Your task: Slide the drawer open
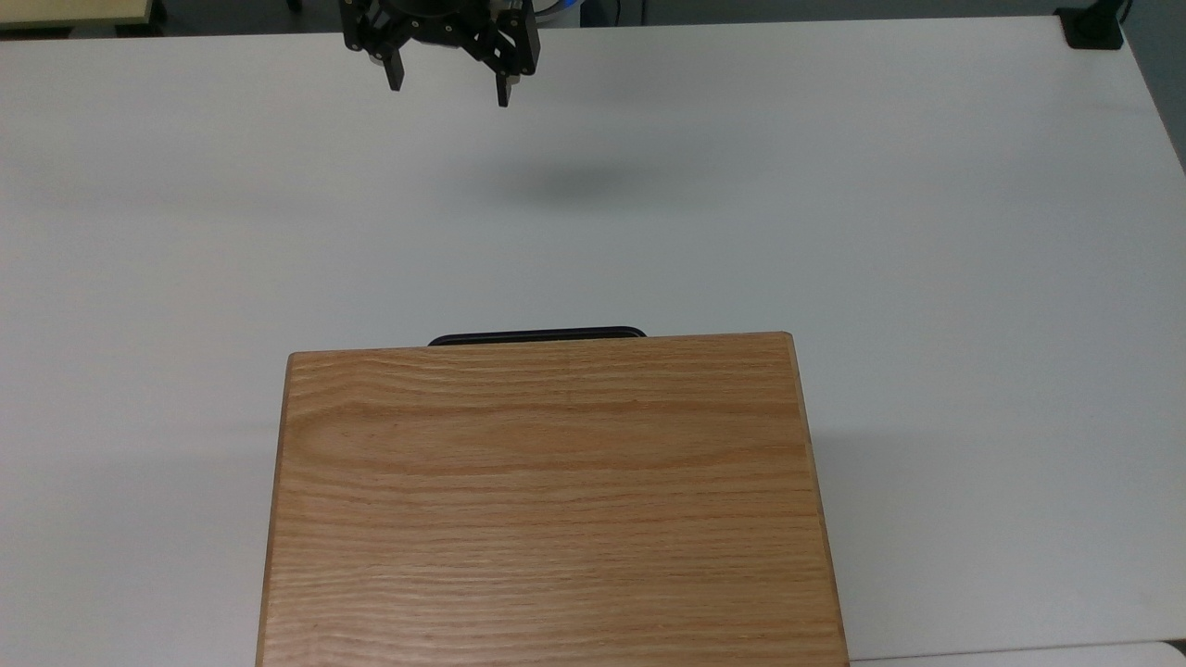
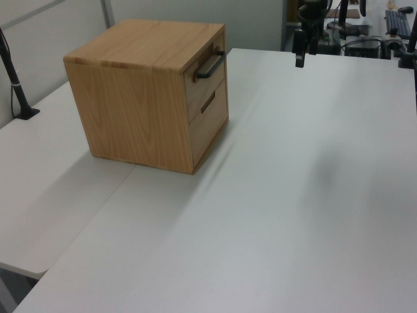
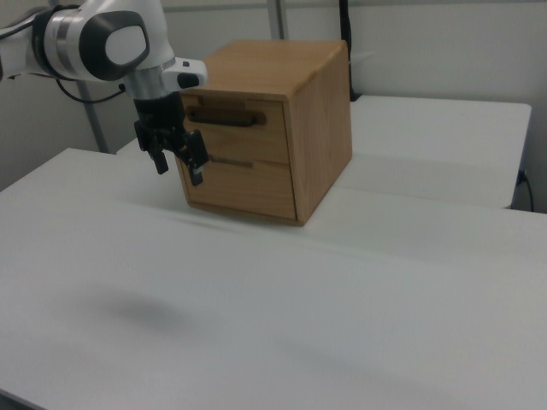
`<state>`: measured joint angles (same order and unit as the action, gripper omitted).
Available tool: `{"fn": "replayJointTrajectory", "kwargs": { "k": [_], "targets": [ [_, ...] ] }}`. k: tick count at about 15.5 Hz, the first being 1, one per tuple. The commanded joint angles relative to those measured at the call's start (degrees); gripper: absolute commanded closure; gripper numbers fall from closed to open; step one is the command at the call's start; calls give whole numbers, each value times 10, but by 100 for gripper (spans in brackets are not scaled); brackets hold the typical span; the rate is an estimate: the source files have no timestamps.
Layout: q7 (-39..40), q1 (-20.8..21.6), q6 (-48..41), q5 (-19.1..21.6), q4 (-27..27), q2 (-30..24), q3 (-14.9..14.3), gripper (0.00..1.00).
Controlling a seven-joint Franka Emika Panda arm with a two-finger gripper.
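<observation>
Drawer (image 3: pixel 242 130): upper of two in an oak cabinet (image 1: pixel 551 500) on a white table (image 1: pixel 834 213), shut flush, its black bar handle (image 1: pixel 536 335) jutting from the front. Gripper (image 1: pixel 448 88): black, fingers spread wide, holding nothing, hanging above the table well apart from the handle.

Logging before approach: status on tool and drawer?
Tool open, empty, hovering over the table, well short of the cabinet. Drawer shut, handle untouched. Path between looks unobstructed.

Closed drawer (image 2: pixel 205 77) in the upper front of the wooden cabinet (image 2: pixel 146 91); end effector (image 2: pixel 300 57) well apart above white table (image 2: pixel 273 195)
</observation>
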<state>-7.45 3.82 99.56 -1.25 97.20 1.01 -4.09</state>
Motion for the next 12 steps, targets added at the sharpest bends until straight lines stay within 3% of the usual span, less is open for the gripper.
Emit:
{"fn": "replayJointTrajectory", "kwargs": {
  "k": [1, 4, 7, 12],
  "targets": [
    [0, 4, -10, 12, 4, -6, -7, 0],
    [-35, 8, -3, 26, -3, -2, -8, 0],
    [-213, 29, 42, 59, -38, 27, -28, 0],
    [-498, 89, 129, 86, -66, 51, -103, 0]
  ]
}}
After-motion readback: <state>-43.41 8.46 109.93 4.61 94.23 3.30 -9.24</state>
